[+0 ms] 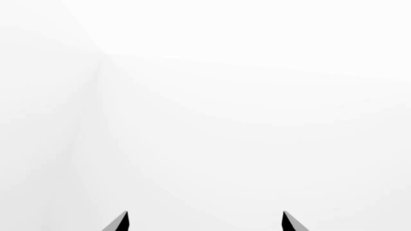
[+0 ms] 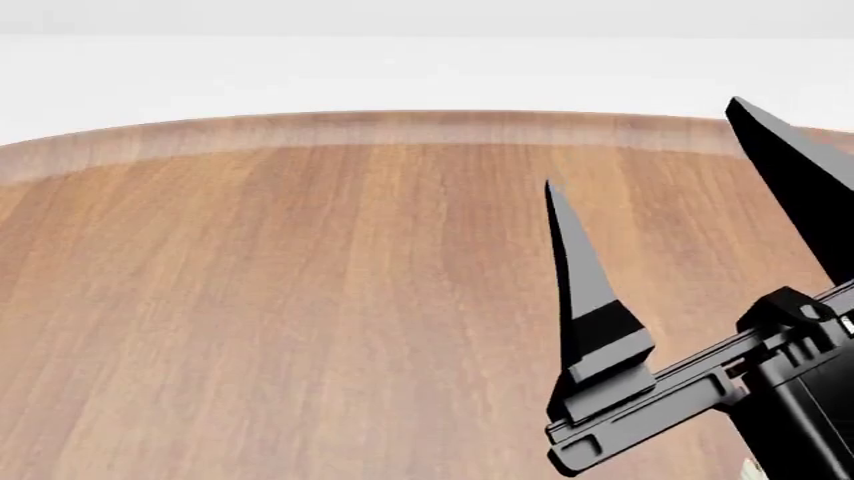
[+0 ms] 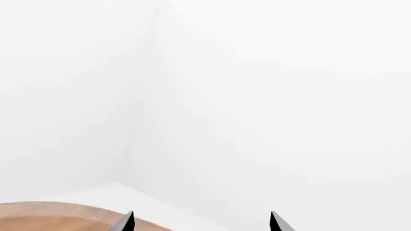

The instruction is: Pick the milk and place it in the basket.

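Observation:
Neither the milk nor the basket shows in any view. My right gripper is raised above the right side of the round wooden table. It is open, its two black pointed fingers wide apart with nothing between them. In the right wrist view the right gripper points at white walls, with only the table's edge below it. In the left wrist view the left gripper is open too, and its two fingertips frame bare white wall. The left arm is out of the head view.
The table's curved far edge runs across the head view, with white floor and wall beyond. A room corner shows in the right wrist view.

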